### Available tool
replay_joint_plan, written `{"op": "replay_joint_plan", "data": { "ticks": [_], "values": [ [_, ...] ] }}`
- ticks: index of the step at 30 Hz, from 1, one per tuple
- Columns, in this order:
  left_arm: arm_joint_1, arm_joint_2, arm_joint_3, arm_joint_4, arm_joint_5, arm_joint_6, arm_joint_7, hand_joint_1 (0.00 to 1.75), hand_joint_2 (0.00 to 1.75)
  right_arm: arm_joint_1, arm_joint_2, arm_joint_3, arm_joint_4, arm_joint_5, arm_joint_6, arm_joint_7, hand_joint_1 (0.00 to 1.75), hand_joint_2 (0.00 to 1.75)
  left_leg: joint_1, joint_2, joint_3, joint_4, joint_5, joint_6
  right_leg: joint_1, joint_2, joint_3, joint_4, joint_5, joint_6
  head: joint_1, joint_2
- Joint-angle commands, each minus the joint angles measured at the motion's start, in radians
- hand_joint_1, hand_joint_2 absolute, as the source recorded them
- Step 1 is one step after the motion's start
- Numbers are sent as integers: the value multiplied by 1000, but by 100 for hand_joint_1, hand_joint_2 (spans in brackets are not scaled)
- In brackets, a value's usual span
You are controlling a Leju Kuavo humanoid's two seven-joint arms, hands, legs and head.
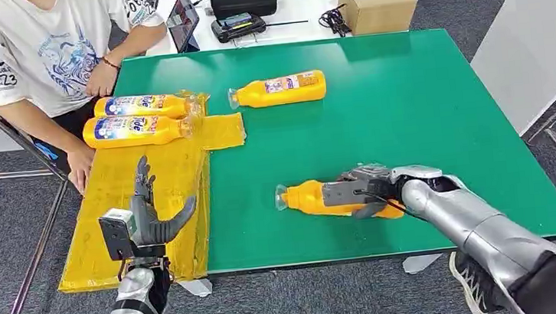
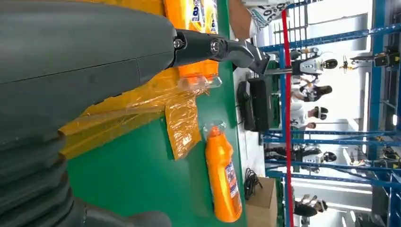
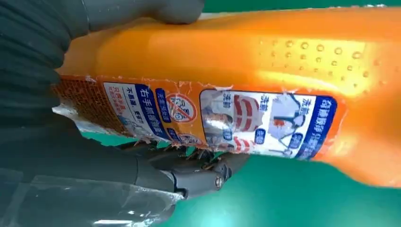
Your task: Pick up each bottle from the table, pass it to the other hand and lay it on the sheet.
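Your right hand is wrapped round the near bottle, lifting it just off the tabletop right of the sheet; left hand waits over the sheet w/ fingers spread, empty, prob ready for the handover

Left arm — silver, rising from the lower left; the left hand is raised upright, fingers apart and pointing away from the body, thumb out to the side, holding nothing.

Right arm — silver, reaching in from the lower right, forearm angled toward the centre; the right hand is laid low, fingers and thumb wrapped around an orange bottle.
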Motion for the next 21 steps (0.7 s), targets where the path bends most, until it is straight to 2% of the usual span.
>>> {"op": "replay_joint_plan", "data": {
  "ticks": [1,2,3,5,6,7,9,10,18,19,21],
  "values": [
    [77,-7,0,-123,-18,-18,45,0,175,463,308,-510,-411,203,-643,-108,175,175,4,1,8,-3,-3,-3,5,1,8,-4,-2,-4,1,0],
    [84,-12,-4,-132,-17,-25,52,0,175,496,328,-543,-483,216,-647,-113,175,175,4,6,4,-2,-4,-3,4,5,4,-2,-2,-3,-1,0],
    [88,-14,-11,-138,-16,-31,57,0,175,530,365,-595,-551,214,-693,-161,175,175,4,7,2,-1,-3,-2,4,6,1,-1,-1,-2,0,0],
    [87,-19,-31,-140,-4,-46,72,0,175,581,414,-669,-647,189,-723,-246,175,175,4,6,2,0,-5,-4,5,5,0,1,-3,-3,-1,0],
    [86,-20,-39,-141,-2,-49,73,0,175,595,418,-681,-666,190,-719,-254,175,175,3,0,-1,0,-3,-3,4,0,-2,2,-3,-3,-2,0],
    [84,-22,-48,-141,8,-53,79,0,175,616,444,-718,-687,159,-737,-308,175,175,4,0,1,1,-5,-4,5,-1,0,2,-6,-4,-1,0],
    [82,-23,-64,-145,13,-59,86,0,175,639,458,-741,-700,137,-754,-352,175,175,6,-6,-4,0,-3,-3,5,-5,-3,1,-5,-4,-1,0],
    [83,-22,-73,-147,25,-69,97,0,175,647,464,-754,-692,132,-756,-361,175,175,6,-7,-1,1,-4,-3,6,-6,0,1,-7,-5,0,0],
    [93,-16,-119,-157,55,-97,115,0,175,673,493,-808,-657,105,-759,-414,175,175,2,-4,-2,-1,-3,-3,2,-4,-1,0,-4,-5,0,0],
    [96,-17,-118,-165,90,-128,130,0,175,678,497,-817,-656,101,-760,-415,175,175,3,-4,0,-1,-4,-4,3,-4,2,-1,-6,-6,0,0],
    [98,-13,-125,-175,155,-197,163,0,175,686,501,-832,-650,93,-758,-421,175,175,2,-4,-3,-1,-3,-2,2,-4,-3,0,-4,-4,0,0]
  ]
}}
